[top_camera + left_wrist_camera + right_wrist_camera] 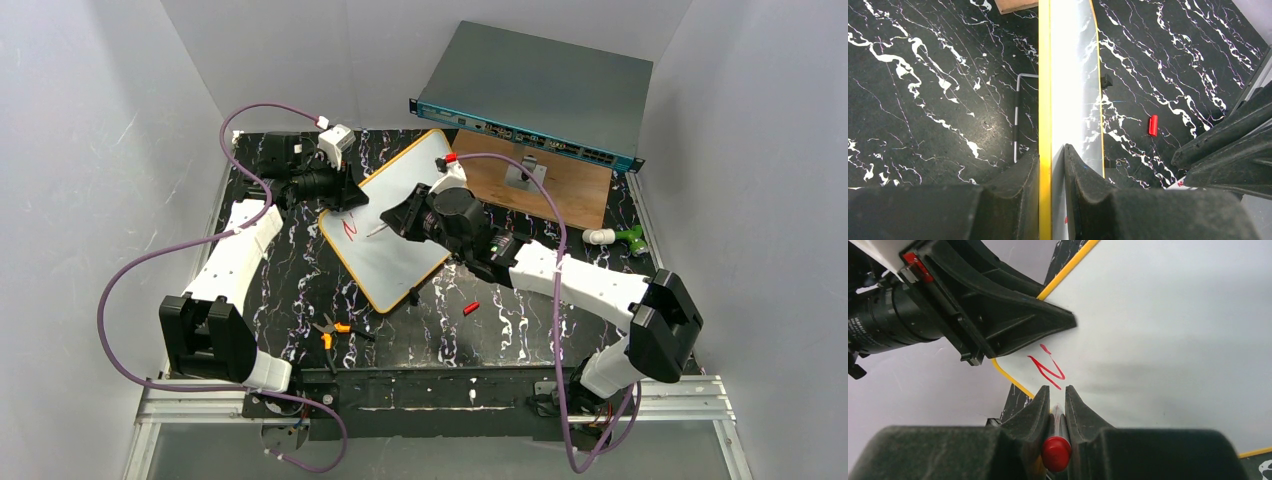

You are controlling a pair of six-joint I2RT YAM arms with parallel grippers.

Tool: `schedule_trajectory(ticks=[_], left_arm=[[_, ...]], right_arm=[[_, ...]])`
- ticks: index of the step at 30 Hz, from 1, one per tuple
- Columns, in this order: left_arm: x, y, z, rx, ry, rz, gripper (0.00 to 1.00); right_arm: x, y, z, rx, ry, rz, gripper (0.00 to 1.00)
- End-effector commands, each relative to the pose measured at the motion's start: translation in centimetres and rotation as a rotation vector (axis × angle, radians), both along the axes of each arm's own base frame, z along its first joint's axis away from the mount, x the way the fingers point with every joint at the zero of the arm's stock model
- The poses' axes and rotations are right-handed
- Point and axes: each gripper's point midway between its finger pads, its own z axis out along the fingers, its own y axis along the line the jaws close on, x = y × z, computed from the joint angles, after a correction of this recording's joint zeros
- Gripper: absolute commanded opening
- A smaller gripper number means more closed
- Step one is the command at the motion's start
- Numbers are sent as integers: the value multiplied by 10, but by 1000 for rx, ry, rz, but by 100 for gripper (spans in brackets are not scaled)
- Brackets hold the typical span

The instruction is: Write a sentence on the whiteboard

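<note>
Top external view: the whiteboard [400, 255] sits mid-bench [290, 290] between the 2 arms, turned diagonally. Its far-left rim appears to be lifted rather than lying flat.

Left wrist view: the left gripper [1051, 161] has its fingers [1018, 185] pinched narrow on the orange rim, 1 finger on each face of the board.

Right wrist view: the right gripper [1057, 390] is closed on a red marker [1056, 452], whose tip points at the white face. Of the sentence [1048, 369], only 1 zigzag letter and a small dash above it are written, near the left gripper's corner. I judge the writing as barely begun.

The board looks thin, stiff and light, with a slick face, so pen pressure could swing or flex it about that single rim grip. The rim is the right place to hold, close to where the tip presses. The marker is slim and smooth and may slide back between the fingers if pushed hard.

A red cap [471, 307] lies loose on the bench, just beside the board's near edge.
</note>
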Motion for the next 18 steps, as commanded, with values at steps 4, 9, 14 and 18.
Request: schedule_trajectory(ticks=[4,9,14,18], left_arm=[[3,9,-3,92,-58,-16,0],[5,9,-2,92,-59,-14,0],[4,9,-2,91,-57,-14,0],[3,10,-3,96,-58,-12,0]], right_arm=[[4,5,35,88,-111,53,1],[6,16,45,144,-127,88,1],[10,22,47,157,-131,97,1],[11,26,47,159,-128,101,1]])
